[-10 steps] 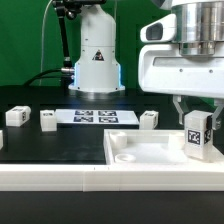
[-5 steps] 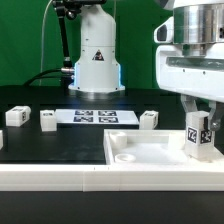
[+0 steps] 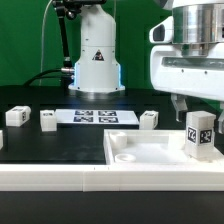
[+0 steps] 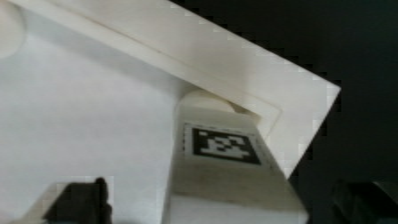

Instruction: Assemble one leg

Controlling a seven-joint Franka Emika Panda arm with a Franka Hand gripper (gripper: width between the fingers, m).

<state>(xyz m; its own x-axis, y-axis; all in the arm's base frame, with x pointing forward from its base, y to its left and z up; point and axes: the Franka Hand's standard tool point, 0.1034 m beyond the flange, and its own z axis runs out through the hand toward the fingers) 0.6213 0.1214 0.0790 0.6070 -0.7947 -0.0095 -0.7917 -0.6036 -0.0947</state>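
Bright, even light falls from overhead. Beneath the claw (image 3: 198, 121) the white tabletop (image 3: 150, 150) glares almost to blankness, its socket only softly shaded. Behind the claw the backdrop sinks dark. The wrist view is coarse and blurred: the fingers (image 4: 75, 202) are dark smudges and the tag (image 4: 224, 145) between them is smeared.

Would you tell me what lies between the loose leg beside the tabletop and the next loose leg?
The marker board lies there, seen in the exterior view.
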